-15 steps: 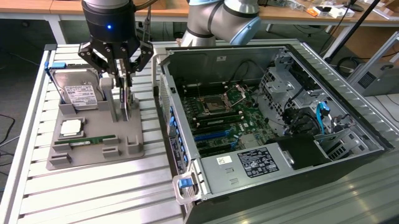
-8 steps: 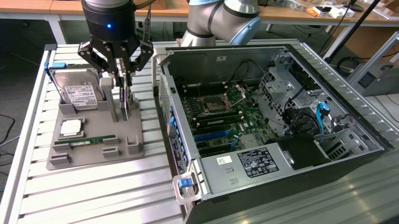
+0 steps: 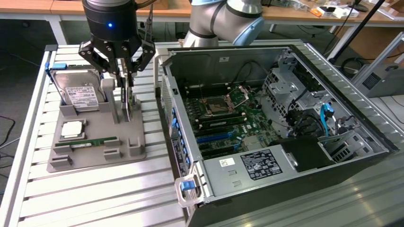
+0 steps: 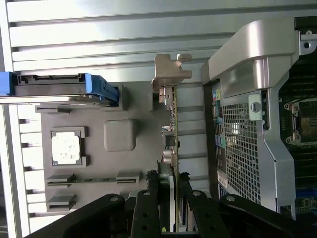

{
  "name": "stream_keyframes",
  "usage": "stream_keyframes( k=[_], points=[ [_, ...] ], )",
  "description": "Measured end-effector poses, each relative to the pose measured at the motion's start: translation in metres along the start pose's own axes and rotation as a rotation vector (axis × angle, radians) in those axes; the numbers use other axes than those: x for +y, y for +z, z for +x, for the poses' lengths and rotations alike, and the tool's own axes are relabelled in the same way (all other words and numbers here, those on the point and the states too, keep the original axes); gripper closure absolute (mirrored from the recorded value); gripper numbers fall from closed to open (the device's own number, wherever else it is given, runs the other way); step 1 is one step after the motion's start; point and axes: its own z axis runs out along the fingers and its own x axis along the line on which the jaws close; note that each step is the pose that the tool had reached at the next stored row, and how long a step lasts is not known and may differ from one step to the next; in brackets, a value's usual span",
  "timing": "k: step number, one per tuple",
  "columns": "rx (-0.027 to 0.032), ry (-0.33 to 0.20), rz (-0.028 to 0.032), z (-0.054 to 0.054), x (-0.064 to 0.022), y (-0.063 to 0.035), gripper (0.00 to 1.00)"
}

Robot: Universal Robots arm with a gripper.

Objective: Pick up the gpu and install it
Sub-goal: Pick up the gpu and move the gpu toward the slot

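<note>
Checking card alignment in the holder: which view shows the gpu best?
Wrist view: the gpu is seen edge-on as a straight line in the gray holder, with its metal bracket clear. The exterior view shows it as a thin upright sliver below the gripper.

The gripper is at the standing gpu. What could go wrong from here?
1. The gpu stands on edge in the gray holder; a lift by the gripper that is not straight could jam it.
2. The computer case wall is close beside; the card could hit it.
</note>
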Motion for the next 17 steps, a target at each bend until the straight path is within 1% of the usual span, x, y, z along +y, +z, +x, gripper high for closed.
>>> stream_keyframes(
  k=[17],
  points=[
    [0.0, 0.0, 0.0, -0.0001, 0.0001, -0.0029, 0.73]
  ],
)
